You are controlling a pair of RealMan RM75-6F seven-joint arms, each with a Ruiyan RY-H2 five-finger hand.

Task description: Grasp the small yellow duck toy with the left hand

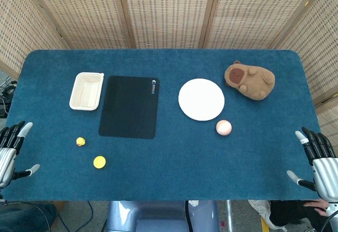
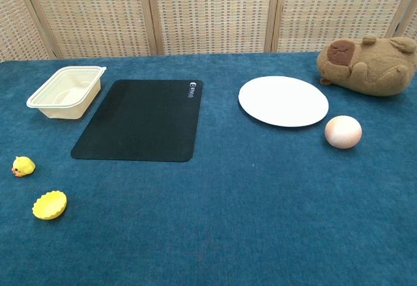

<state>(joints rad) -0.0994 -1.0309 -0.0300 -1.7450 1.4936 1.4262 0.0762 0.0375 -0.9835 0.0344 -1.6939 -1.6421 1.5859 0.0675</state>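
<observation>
The small yellow duck toy (image 1: 80, 141) (image 2: 23, 166) sits on the blue table near its left front, left of the black mat. My left hand (image 1: 9, 155) hovers at the table's left front edge, fingers spread and empty, well to the left of the duck. At the right front edge my right hand (image 1: 318, 161) is also spread with nothing in it. Neither hand shows in the chest view.
A yellow ruffled cup (image 1: 99, 162) (image 2: 49, 205) lies just in front of the duck. Further back are a cream tray (image 1: 87, 90), a black mat (image 1: 130, 107), a white plate (image 1: 201, 99), a pinkish ball (image 1: 224, 127) and a brown plush animal (image 1: 250, 80).
</observation>
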